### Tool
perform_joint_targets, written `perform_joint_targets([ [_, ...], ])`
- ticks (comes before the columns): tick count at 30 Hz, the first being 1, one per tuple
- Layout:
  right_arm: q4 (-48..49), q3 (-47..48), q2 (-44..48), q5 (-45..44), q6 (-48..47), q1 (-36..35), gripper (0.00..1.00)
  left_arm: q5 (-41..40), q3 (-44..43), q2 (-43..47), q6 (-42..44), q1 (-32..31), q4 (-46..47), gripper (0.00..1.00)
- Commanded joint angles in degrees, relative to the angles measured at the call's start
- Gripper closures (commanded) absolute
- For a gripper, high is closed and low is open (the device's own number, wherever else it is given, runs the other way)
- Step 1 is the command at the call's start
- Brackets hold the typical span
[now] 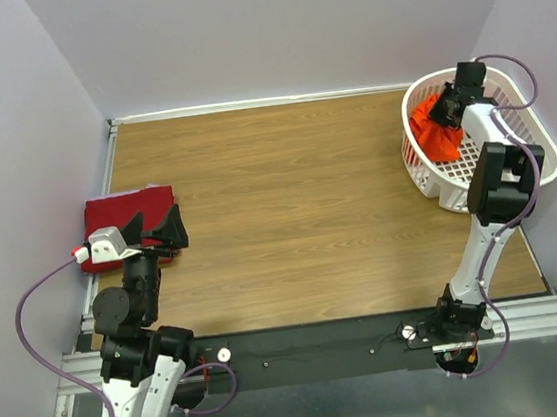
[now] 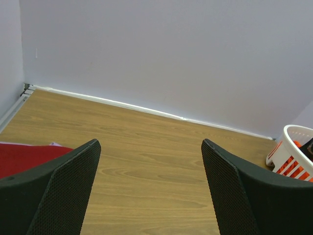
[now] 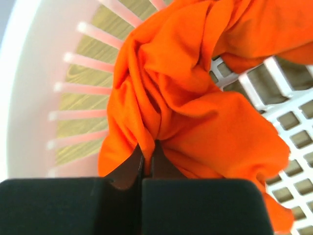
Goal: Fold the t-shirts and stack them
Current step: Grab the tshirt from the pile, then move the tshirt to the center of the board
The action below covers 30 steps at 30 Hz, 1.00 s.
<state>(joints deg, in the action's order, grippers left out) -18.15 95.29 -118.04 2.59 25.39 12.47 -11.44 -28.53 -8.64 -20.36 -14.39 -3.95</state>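
the orange-red t-shirt (image 3: 195, 112) is lying crumpled in the white lattice basket (image 1: 547, 160) at the far right of the counter (image 1: 309, 215), and the right end effector (image 3: 146, 157) is clamping a fold of it. the dark crimson t-shirt (image 1: 123, 214) is sitting folded at the counter's left edge, with the left end effector (image 2: 150, 147) hovering by its near corner, fingers (image 2: 63, 196) wide apart.

**Folds swallow the pinching tips**

The right pincer (image 3: 146, 152) closes with its tips sunk in a fold of the orange shirt (image 3: 195, 112), but a strip of the cloth caught between them can be seen. Beyond the tips the shirt runs off the top and right edges. To their left the basket (image 3: 24, 98) rim is a blur. The left pincer (image 2: 150, 144) covers most of the crimson shirt (image 2: 24, 156) with its left finger, but part of it shows at the picture's left edge.
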Motion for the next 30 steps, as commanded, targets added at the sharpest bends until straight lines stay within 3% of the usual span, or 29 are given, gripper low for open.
perform_joint_targets([
  [1,0.0,0.0,9.1,0.7,-2.7,0.0,0.99,0.9,0.4,-0.2,0.0,-0.1,1.0,0.09],
  [7,-1.5,6.5,22.8,9.6,-4.3,-0.1,1.0,1.2,0.5,0.5,-0.2,-0.2,1.0,0.09],
  [13,-1.4,13.8,29.3,29.7,0.4,-2.9,1.0,1.7,0.3,0.6,-0.5,-0.1,0.2,0.09],
  [20,-1.0,22.3,28.5,44.9,4.2,-17.1,1.0,1.9,0.1,-0.1,-0.6,-0.2,-0.4,0.09],
  [23,-0.7,18.0,29.4,44.2,3.1,-24.3,1.0,2.0,0.1,-0.6,-0.6,-0.2,-0.8,0.09],
  [25,-0.4,9.9,30.2,39.1,0.5,-28.9,0.99,2.3,0.1,-1.4,-0.6,-0.1,-0.8,0.1],
  [27,-0.5,4.2,30.7,35.4,-0.7,-30.5,0.81,2.6,0.0,-2.3,-0.6,-0.2,-0.8,0.1],
  [30,-1.6,-8.8,33.0,25.1,-1.7,-30.4,0.72,3.0,-0.1,-3.6,-0.6,-0.1,-1.2,0.1],
])
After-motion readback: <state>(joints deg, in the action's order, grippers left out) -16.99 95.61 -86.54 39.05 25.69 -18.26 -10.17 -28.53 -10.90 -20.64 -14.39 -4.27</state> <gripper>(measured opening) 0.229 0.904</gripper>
